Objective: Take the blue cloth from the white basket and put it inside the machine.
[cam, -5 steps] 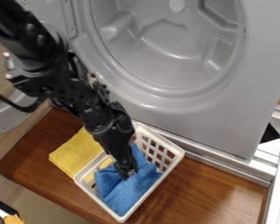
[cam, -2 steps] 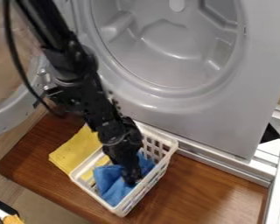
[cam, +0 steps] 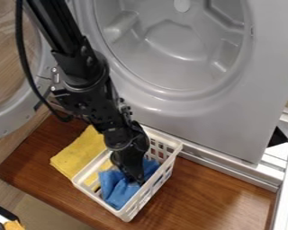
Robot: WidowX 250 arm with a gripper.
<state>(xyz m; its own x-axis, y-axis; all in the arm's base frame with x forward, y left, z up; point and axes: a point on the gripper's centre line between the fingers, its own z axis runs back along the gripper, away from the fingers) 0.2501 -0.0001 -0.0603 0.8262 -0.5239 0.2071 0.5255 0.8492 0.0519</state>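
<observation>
Blue cloth (cam: 115,190) is in the white basket (cam: 101,204), bunched low between its walls. Clock is flat on the view, 12 at the top edge.

Our pincer (cam: 135,180) is down inside the basket, tip against the cloth. Most of the cloth lies at 7 to 8 o'clock from the tip, a smaller fold at 2. Its long axis runs roughly 1 to 7, close to the basket's own. One arm (cam: 86,81) here, so no choice of side. We can't tell whether the pincer is spread, pressed together or pinching cloth.

Step in hand, our read: getting the grasp. Next we'd need a firm hold, then a lift clear of the rim, then a carry toward 12 to 1, where the round opening (cam: 177,40) of the front-loading machine (cam: 188,121) sits. Risk: basket drags or tips along with the cloth.

Versus the first frame: arm stands steeper and has swung toward 3. Basket has shifted, its outer wall on the 4 o'clock side now exposed. Cloth looks more gathered. Yellow cloth (cam: 78,150), at 10 from the basket, hasn't moved.
</observation>
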